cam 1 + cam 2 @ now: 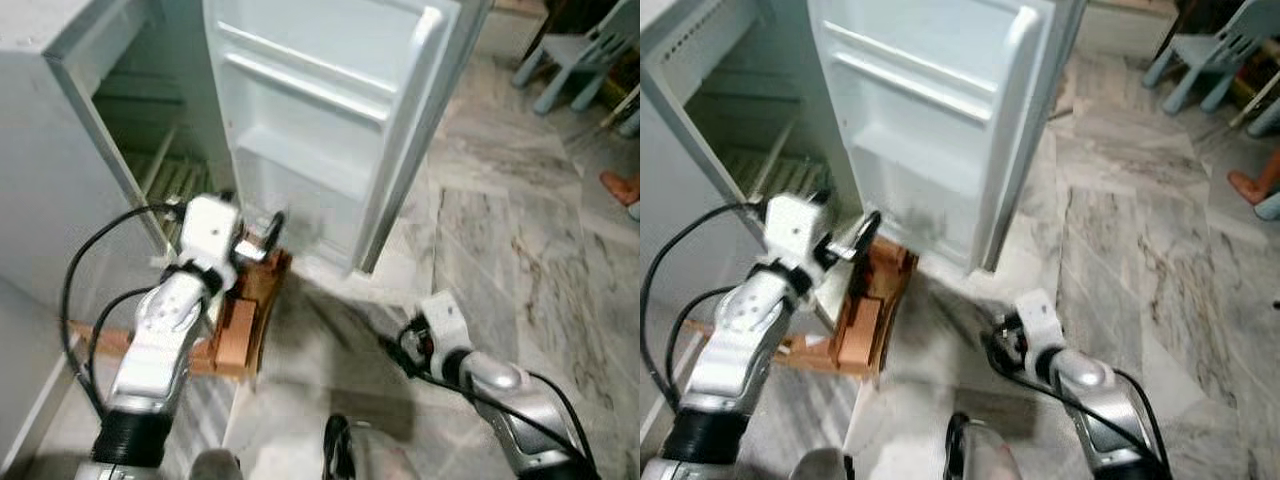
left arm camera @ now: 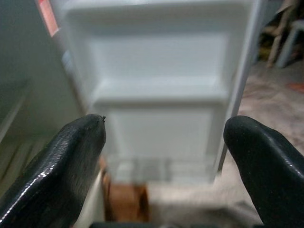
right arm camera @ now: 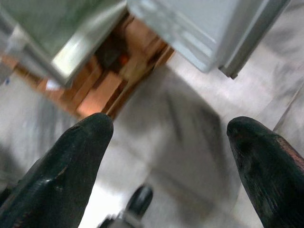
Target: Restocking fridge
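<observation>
The white fridge (image 1: 60, 150) stands open, with its door (image 1: 320, 120) swung wide toward me. The door shelves (image 2: 156, 90) hold nothing, and a wire rack (image 1: 175, 180) shows inside the cabinet. My left gripper (image 1: 262, 238) is raised at the cabinet's lower front corner, close to the door's bottom shelf. It is open and empty, with its fingers (image 2: 61, 161) pointing at the door. My right gripper (image 1: 395, 345) hangs low over the floor in front of the door, also open and empty, its fingers (image 3: 71, 161) spread wide.
A wooden stand (image 1: 245, 320) carries the fridge above the marble floor (image 1: 500, 260). A pale blue chair (image 1: 585, 55) stands at the far right. A person's bare foot shows at the right edge. A dark part of my own base shows at the bottom of the view.
</observation>
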Robot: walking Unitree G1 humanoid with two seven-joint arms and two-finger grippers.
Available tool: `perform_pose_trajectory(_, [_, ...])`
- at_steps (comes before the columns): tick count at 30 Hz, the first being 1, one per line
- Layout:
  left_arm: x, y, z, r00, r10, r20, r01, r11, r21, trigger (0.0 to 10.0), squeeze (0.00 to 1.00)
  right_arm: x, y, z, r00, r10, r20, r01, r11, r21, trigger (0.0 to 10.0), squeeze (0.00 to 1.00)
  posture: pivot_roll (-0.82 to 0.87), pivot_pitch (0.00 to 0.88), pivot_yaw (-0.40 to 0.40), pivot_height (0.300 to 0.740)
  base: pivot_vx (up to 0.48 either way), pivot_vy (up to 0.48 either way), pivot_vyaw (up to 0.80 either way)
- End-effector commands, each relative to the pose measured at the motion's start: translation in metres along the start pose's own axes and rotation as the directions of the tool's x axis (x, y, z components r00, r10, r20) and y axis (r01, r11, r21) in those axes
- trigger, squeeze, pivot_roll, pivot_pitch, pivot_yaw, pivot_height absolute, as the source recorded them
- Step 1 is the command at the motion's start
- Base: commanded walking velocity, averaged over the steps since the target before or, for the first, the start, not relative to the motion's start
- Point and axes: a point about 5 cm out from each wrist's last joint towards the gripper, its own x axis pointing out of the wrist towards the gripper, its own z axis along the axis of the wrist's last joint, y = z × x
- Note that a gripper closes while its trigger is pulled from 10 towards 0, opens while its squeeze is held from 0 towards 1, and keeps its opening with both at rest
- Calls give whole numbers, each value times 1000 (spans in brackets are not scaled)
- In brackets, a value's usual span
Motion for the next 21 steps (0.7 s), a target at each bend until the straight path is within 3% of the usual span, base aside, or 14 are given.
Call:
perform_pose_trajectory(1, [-4, 2, 5, 999, 23, 24, -23, 1000, -5, 10000, 0, -1, -3, 2, 999, -30, 25, 30, 1000, 8, 10000, 0, 42, 140, -55, 740, 0, -352, 0])
perform_pose_trajectory(4, [-16, -2, -4, 1000, 31, -7, -31, 999, -8, 10000, 0, 2, -2, 5, 998, -36, 53, 36, 999, 9, 10000, 0, 44, 135, -54, 740, 0, -472, 0])
perform_pose_trajectory(10, [-17, -2, -6, 999, 43, -14, -43, 999, -11, 10000, 0, 3, 1, 6, 997, -37, 69, 37, 999, 5, 10000, 0, 41, 128, -51, 740, 0, -468, 0])
perform_pose_trajectory(16, [-17, 11, 4, 997, 73, 4, -73, 997, 32, 10000, 0, 7, 1, 13, 993, -55, 104, 56, 998, -2, 10000, 0, 52, 143, -53, 740, 0, -436, 0])
perform_pose_trajectory(21, [-36, 24, 2, 991, 129, -33, -127, 990, 68, 10000, 0, 11, -2, 36, 979, -78, 188, 79, 997, 5, 10000, 0, 101, 167, -31, 740, 337, -337, 0])
